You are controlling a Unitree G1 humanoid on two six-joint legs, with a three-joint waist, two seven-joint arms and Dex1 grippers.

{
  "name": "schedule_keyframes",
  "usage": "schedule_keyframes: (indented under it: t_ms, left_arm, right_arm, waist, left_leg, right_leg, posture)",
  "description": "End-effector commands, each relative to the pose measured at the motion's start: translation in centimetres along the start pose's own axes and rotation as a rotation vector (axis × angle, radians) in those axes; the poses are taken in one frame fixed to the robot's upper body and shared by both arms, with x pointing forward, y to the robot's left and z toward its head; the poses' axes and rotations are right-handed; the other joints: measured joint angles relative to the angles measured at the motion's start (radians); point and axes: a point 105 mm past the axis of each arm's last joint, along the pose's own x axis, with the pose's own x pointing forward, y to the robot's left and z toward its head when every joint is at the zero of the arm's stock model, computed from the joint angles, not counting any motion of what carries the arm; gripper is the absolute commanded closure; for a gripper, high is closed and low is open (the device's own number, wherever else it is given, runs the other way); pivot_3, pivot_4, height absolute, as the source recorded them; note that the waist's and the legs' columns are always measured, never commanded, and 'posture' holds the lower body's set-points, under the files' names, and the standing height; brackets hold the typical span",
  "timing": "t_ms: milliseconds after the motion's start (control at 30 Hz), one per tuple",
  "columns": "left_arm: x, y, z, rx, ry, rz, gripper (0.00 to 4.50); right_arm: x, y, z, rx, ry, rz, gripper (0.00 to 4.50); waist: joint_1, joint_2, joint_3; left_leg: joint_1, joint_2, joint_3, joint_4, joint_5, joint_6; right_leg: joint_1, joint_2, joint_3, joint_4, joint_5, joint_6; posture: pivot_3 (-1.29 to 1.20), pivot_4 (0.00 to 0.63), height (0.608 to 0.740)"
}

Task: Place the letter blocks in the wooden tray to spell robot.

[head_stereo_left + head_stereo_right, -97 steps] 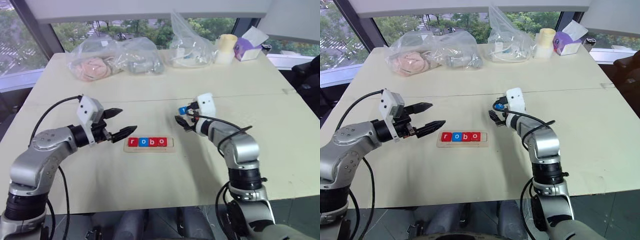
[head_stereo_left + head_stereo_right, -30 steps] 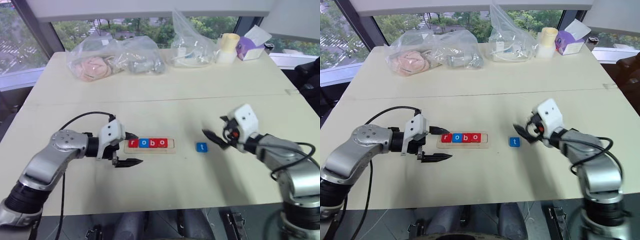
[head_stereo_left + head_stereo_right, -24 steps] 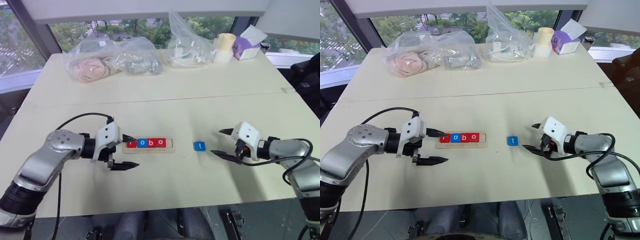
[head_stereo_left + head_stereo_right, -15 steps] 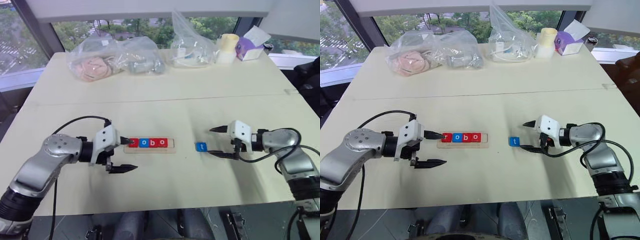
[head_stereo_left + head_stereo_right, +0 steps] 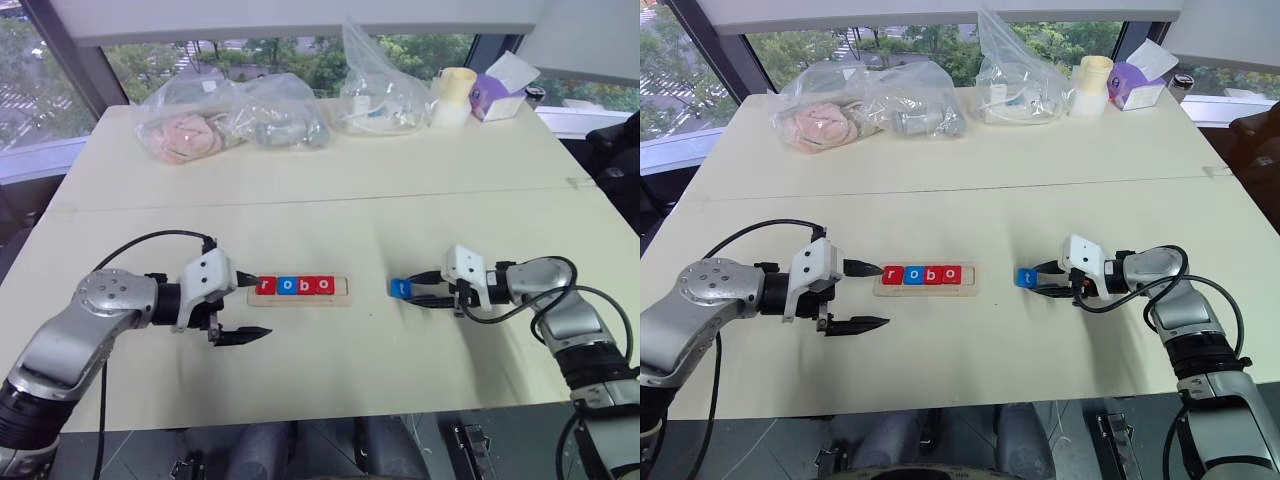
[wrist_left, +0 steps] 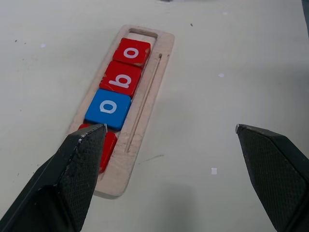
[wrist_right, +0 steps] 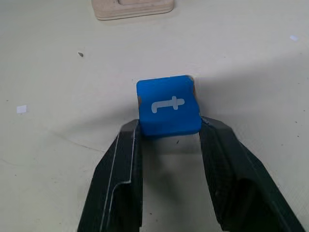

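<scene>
The wooden tray [image 5: 343, 288] lies mid-table holding four letter blocks [image 5: 295, 286] that read r, o, b, o, with one free slot at its right end. To its right, down at the table top, is the blue t block [image 7: 168, 106], and my right gripper [image 7: 169, 131] is shut on it, one finger on each side. My left gripper [image 5: 261, 307] stands open at the tray's left end. One of its fingers [image 6: 79, 150] covers part of the red r block [image 6: 108, 145].
Clear plastic bags [image 5: 190, 125] with soft items line the back of the table, beside a pale cup [image 5: 452, 97] and a purple tissue box [image 5: 498, 95]. A seam [image 5: 320, 203] crosses the table behind the tray.
My right gripper, open beside the t block a second ago, has swung down to it and shut on it. The left gripper has stayed by the tray's left end.
</scene>
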Motion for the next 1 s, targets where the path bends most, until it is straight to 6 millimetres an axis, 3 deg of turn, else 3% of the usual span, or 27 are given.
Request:
schedule_keyframes:
  t_ms: [33,267,367,567,1000]
  left_arm:
    - [-0.4,0.4,0.7,0.033,-0.012,0.015,0.0]
    - [-0.7,1.1,0.3,0.04,0.006,0.023,0.0]
    - [-0.7,1.1,0.1,0.044,0.014,0.021,0.0]
    - [-0.4,1.0,0.1,0.044,0.009,0.029,0.0]
    - [-0.2,0.8,-0.2,0.022,0.003,0.061,0.0]
  right_arm:
    - [0.2,0.2,1.9,-0.06,-0.048,0.0,3.39]
    - [1.9,-0.2,6.4,-0.115,-0.092,0.035,3.39]
    - [2.9,0.1,7.5,-0.124,-0.078,0.077,3.39]
    - [5.3,0.1,7.7,-0.16,0.058,0.116,3.39]
    - [7.0,0.4,7.3,-0.178,0.119,0.156,3.39]
  waist:
    - [0.0,0.0,0.0]
    - [-0.001,0.0,0.0]
    - [0.0,0.0,0.0]
    - [0.0,0.0,0.0]
    - [-0.001,0.0,0.0]
  left_leg:
    - [0.0,0.0,0.0,0.0,0.0,0.0]
    - [0.0,0.0,0.0,0.0,0.0,0.0]
    - [0.0,0.0,0.0,0.0,0.0,0.0]
    - [-0.001,-0.001,0.0,0.0,0.0,0.0]
    - [-0.001,-0.001,0.0,0.0,0.0,-0.001]
  right_leg:
    - [0.0,0.0,0.0,0.0,0.0,0.0]
    - [0.0,0.0,0.0,0.001,0.0,0.0]
    - [-0.001,0.0,0.0,0.001,0.0,0.0]
    - [-0.001,-0.001,0.0,0.0,0.0,0.0]
    - [-0.002,0.0,0.0,0.001,0.0,0.0]
  posture:
    - [0.0,0.15,0.74]
    - [0.0,0.15,0.74]
    - [0.0,0.15,0.74]
    - [0.0,0.15,0.74]
    - [0.0,0.15,0.74]
